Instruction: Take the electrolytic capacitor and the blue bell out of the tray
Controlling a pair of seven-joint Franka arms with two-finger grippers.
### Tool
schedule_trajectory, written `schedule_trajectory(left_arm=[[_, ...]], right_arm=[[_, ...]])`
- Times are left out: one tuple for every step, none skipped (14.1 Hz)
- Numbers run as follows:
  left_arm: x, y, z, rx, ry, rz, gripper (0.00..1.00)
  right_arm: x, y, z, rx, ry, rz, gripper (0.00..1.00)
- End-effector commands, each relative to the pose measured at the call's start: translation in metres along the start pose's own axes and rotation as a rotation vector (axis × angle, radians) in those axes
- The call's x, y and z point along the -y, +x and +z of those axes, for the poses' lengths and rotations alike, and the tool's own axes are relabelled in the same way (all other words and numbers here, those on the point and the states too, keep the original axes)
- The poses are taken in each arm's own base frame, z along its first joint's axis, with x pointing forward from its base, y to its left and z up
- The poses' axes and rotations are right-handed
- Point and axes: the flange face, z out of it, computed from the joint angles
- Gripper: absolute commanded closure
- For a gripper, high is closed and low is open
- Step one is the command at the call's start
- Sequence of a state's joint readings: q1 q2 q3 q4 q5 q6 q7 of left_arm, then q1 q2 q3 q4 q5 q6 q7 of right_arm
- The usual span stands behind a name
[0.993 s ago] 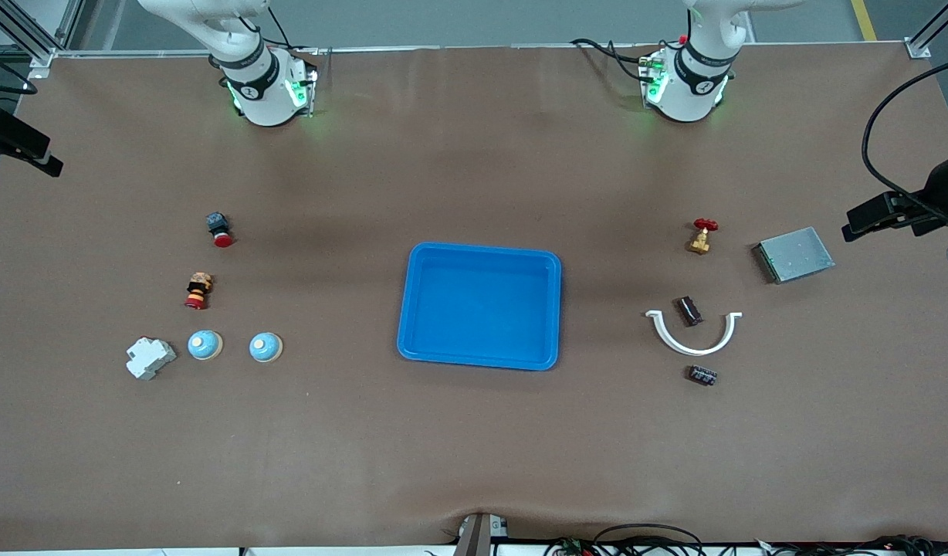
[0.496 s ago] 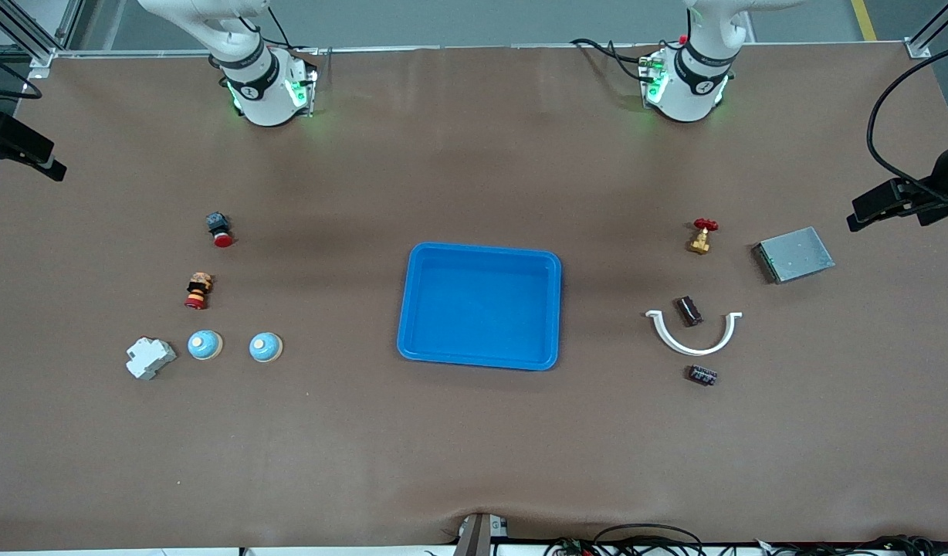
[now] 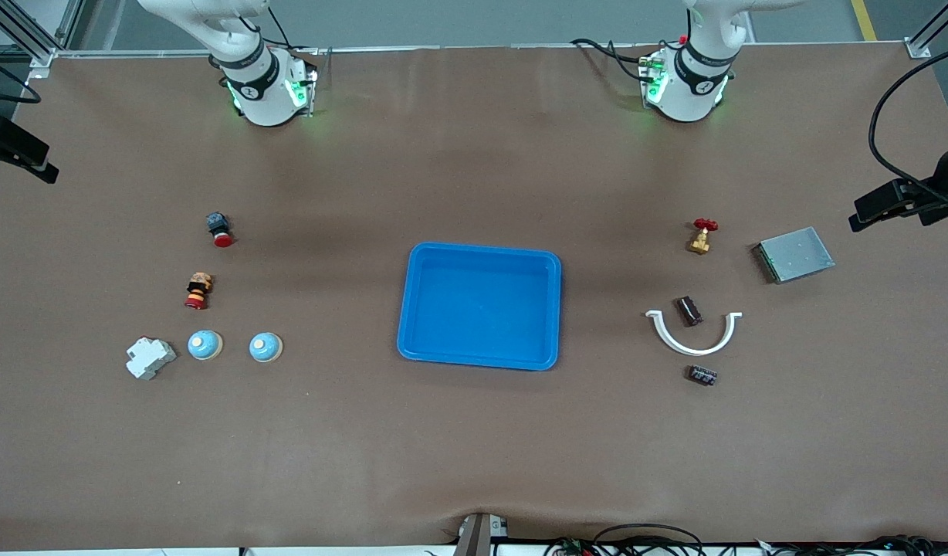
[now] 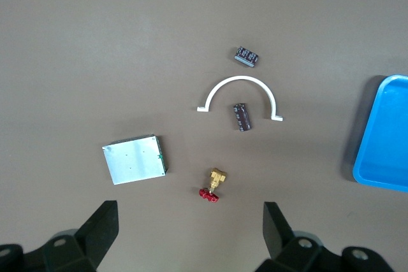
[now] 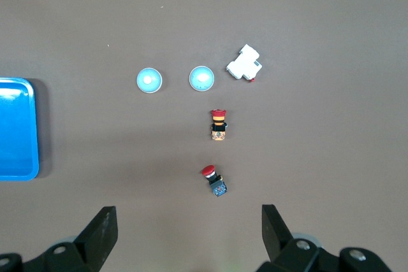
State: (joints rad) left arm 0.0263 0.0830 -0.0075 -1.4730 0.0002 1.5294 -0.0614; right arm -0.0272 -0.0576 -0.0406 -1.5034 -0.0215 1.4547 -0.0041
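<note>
Two light-blue bells (image 3: 204, 344) (image 3: 265, 347) sit side by side toward the right arm's end of the table. They also show in the right wrist view (image 5: 201, 78) (image 5: 149, 80). A dark cylindrical capacitor (image 3: 688, 310) lies inside a white arc-shaped clip (image 3: 693, 347) toward the left arm's end. A second dark capacitor (image 3: 702, 375) lies nearer the front camera. Both show in the left wrist view (image 4: 241, 117) (image 4: 247, 56). My left gripper (image 4: 189, 221) is open and empty, high over the table by the valve. My right gripper (image 5: 188, 221) is open and empty, high over the table by the red button.
A blue tray (image 3: 482, 249) stands mid-table. By the bells are a white breaker (image 3: 150, 357), a red-capped striped button (image 3: 198, 290) and a red push button (image 3: 219, 228). By the capacitors are a brass valve with a red handle (image 3: 701, 235) and a metal plate (image 3: 795, 254).
Nothing on the table has moved. Dark hardware at both side edges of the front view has shifted slightly.
</note>
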Motion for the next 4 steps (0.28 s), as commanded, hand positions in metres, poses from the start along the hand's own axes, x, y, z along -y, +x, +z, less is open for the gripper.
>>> schedule_trajectory(left_arm=[[0.0062, -0.0057, -0.0054, -0.005, -0.014, 0.009, 0.00], [0.0071, -0.0062, -0.0063, -0.006, -0.014, 0.007, 0.00], [0.0127, -0.0059, -0.0063, -0.006, -0.011, -0.002, 0.00], [0.0136, -0.0059, -0.0063, -0.006, -0.011, -0.004, 0.00]], right_arm=[[0.0034, -0.0046, -0.0016, 0.001, 0.002, 0.016, 0.00], [0.0066, -0.0042, -0.0020, -0.002, 0.009, 0.018, 0.00], [0.0089, -0.0039, -0.0011, 0.002, 0.035, 0.033, 0.00], [0.0096, -0.0046, -0.0018, 0.003, 0.055, 0.040, 0.00]])
